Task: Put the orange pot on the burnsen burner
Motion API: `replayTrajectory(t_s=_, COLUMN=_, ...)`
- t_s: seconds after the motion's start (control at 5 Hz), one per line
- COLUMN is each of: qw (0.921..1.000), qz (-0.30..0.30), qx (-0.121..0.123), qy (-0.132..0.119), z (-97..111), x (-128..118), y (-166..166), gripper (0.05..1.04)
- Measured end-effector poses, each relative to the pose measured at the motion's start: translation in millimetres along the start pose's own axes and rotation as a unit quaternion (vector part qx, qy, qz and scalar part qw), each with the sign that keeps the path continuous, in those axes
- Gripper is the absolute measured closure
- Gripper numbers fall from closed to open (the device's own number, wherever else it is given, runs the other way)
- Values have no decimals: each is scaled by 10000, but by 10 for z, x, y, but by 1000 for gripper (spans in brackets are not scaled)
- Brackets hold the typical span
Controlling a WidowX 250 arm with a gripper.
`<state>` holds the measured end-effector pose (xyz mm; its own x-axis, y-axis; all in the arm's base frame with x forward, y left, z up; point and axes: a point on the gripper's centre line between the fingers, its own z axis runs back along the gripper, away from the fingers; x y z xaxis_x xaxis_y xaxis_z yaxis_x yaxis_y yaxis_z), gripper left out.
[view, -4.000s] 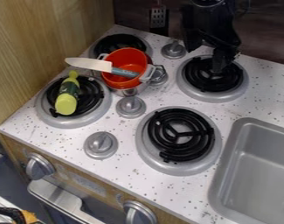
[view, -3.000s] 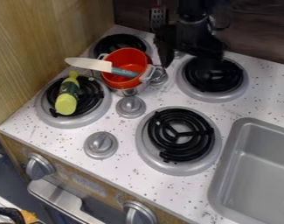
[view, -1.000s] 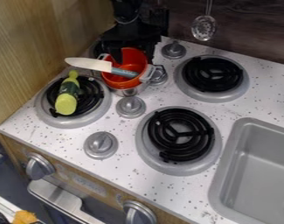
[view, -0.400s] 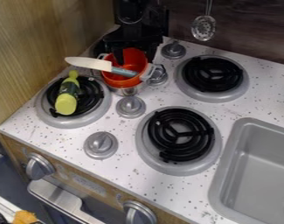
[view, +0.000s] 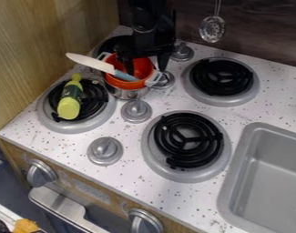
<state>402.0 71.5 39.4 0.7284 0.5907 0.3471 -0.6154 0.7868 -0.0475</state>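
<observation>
Grasp step, I judge. My gripper (view: 145, 72) is wide, one finger inside the orange pot (view: 124, 84), other prob. outside its R wall; contact unclear. Pot sits in metal pot (view: 129, 94), far L, w/ knife (view: 92, 62) across. Next: close, lift level.

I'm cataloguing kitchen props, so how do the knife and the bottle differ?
The knife has a pale blade and blue-grey handle; the bottle is yellow-green with a dark middle. The knife is thin, the bottle rounded. The knife slants across the orange pot, the bottle lies on a burner. Neither stands upright.
</observation>
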Motion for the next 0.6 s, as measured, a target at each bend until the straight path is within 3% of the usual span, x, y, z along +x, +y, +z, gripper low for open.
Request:
replayTrajectory(t_s=0.2, qw=9995, qz=209, qx=222, qy=83, z=17, x=-60, y=14, gripper=85)
replayTrajectory(t_s=0.4, qw=9993, qz=248, qx=258, qy=78, z=21, x=-73, y=2, gripper=181)
replayTrajectory(t_s=0.6, qw=9991, qz=300, qx=248, qy=172, z=25, x=-103, y=-8, gripper=410)
